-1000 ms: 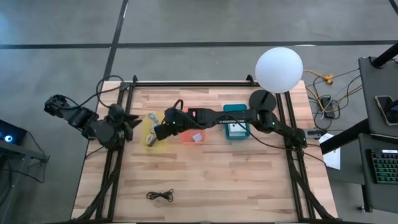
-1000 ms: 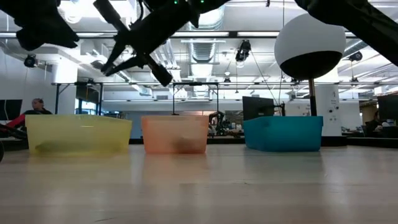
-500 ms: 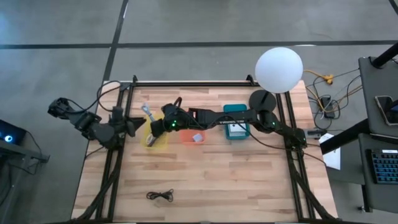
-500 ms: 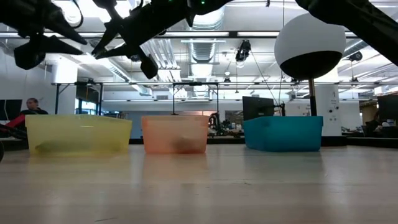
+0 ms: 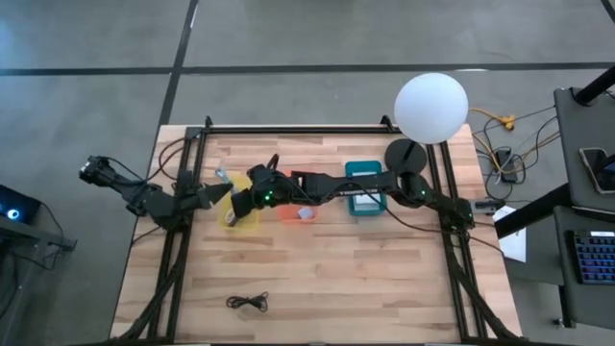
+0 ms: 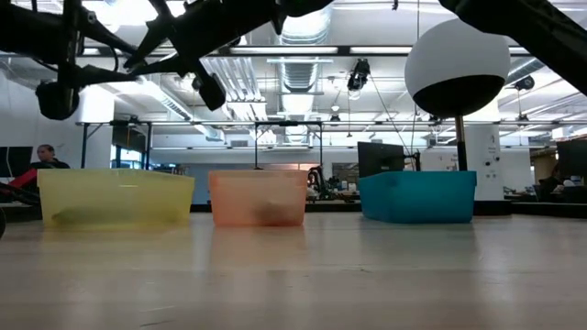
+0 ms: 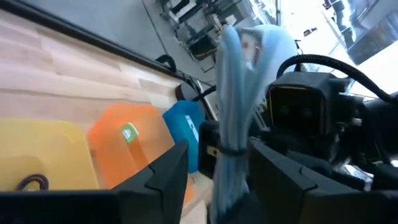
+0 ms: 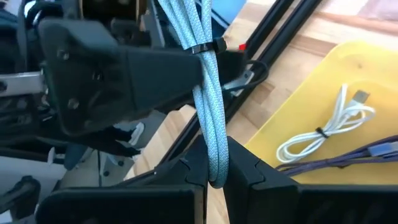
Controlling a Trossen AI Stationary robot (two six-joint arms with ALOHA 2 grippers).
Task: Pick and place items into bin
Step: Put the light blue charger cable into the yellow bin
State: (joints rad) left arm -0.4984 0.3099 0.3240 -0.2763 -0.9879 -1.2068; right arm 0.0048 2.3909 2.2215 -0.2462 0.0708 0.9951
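- A white globe lamp (image 5: 431, 107) stands at the far right corner of the wooden table (image 5: 317, 279), on a black round base (image 5: 405, 154).
- Beside the table, on the right, an orange cable (image 5: 498, 122) lies on the grey floor (image 5: 96, 58).
- A dark desk with a keyboard (image 5: 594, 255) is at the right edge.
- In the low view, a person in a red sleeve (image 6: 37, 169) sits far behind, at the left.
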